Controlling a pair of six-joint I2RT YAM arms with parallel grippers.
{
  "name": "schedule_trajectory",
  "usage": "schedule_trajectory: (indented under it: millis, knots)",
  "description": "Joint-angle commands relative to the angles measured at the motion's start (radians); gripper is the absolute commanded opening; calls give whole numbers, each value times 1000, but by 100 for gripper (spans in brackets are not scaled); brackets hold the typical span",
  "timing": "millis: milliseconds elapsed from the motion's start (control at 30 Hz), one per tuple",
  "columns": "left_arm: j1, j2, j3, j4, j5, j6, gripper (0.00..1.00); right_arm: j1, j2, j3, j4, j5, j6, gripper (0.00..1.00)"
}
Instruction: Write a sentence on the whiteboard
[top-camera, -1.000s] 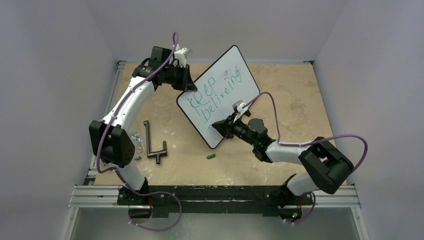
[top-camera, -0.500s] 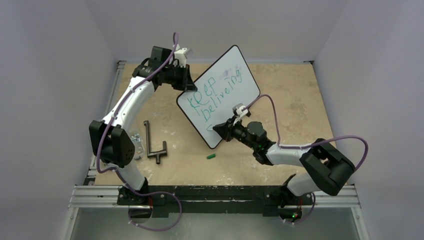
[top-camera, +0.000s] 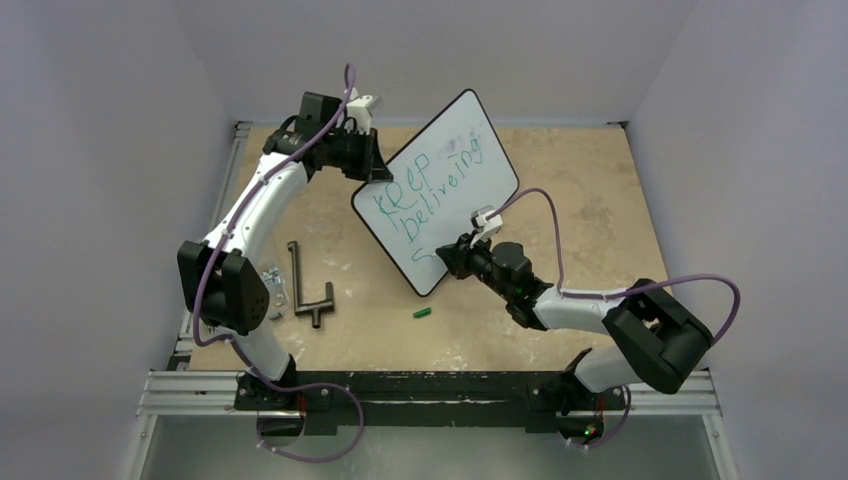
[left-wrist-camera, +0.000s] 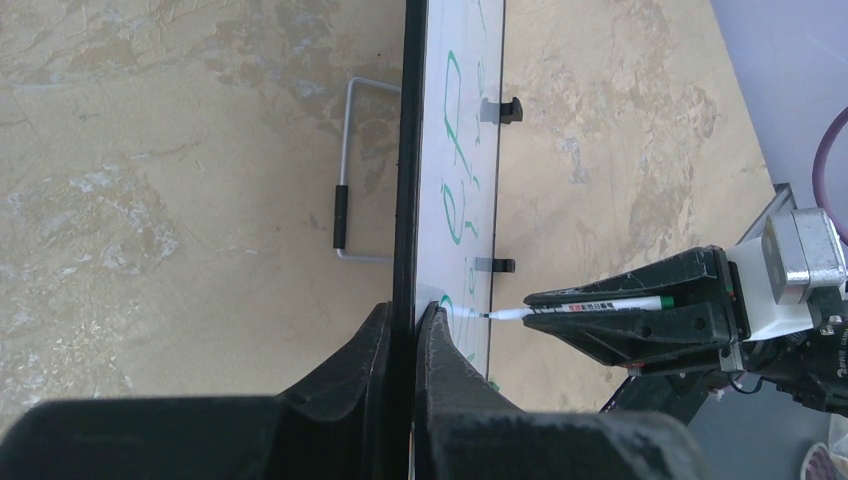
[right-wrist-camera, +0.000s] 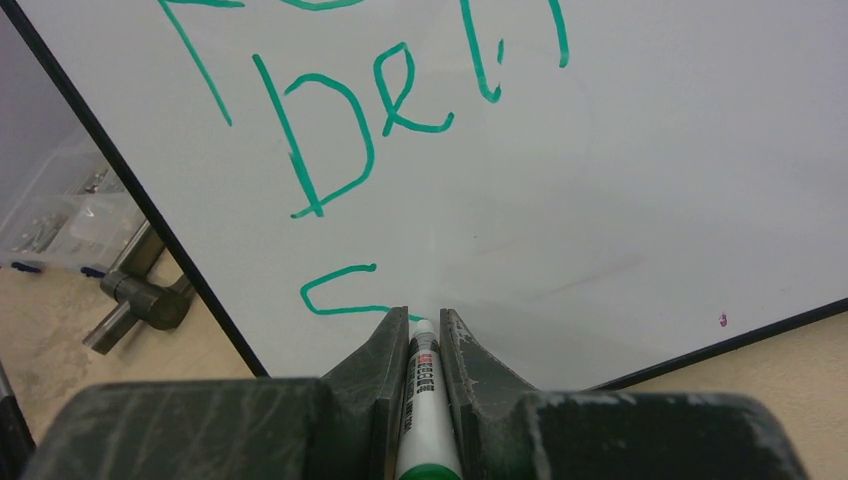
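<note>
The whiteboard (top-camera: 478, 185) stands on its edge near the middle of the table (top-camera: 590, 200), a little toward 12 o'clock in the top view. It is turned so that its long side runs from 7 o'clock to 1 o'clock. Its white face looks toward 4 o'clock, to the side of the right arm.

The sentence (top-camera: 436, 200) is in green letters on this face. Two lines can be read, "Keep" and under it "Deliveing". Under them, in the right wrist view, there is a green curve like the start of an "S" (right-wrist-camera: 338, 290).

The left gripper (top-camera: 375, 170) is at the 10 o'clock edge of the board. In its own wrist view the two fingers (left-wrist-camera: 440, 350) are clenched on the thin black frame, one on each side. Behind the board a wire stand (left-wrist-camera: 345, 170) rests on the table.

The right gripper (top-camera: 447, 257) is near the 6 o'clock corner of the board. It is closed on a marker (right-wrist-camera: 422, 385), which lies between the fingers and points to the board. The tip is against the white face, just beside the end of the green curve.

On the table, a small green cap (top-camera: 422, 313) lies at 6 o'clock from the board, apart from it. A dark T-shaped tool (top-camera: 305, 290) lies at 8 o'clock, and a clear box (top-camera: 272, 285) is just beside it.
</note>
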Motion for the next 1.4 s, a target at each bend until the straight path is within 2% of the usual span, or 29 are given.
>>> schedule_trajectory:
  millis: [0, 667, 933, 1367]
  knots:
    - [36, 1, -4, -61, -300, 96, 0, 3, -5, 16, -51, 45, -16, 0]
    - [36, -5, -8, -62, -306, 96, 0, 9, 15, -19, -50, -122, -3, 0]
    - [36, -8, -9, -62, -307, 95, 0, 32, 28, 15, -35, -194, -5, 0]
    - [36, -6, -8, -62, -310, 97, 0, 41, -26, 121, -93, -204, -19, 0]
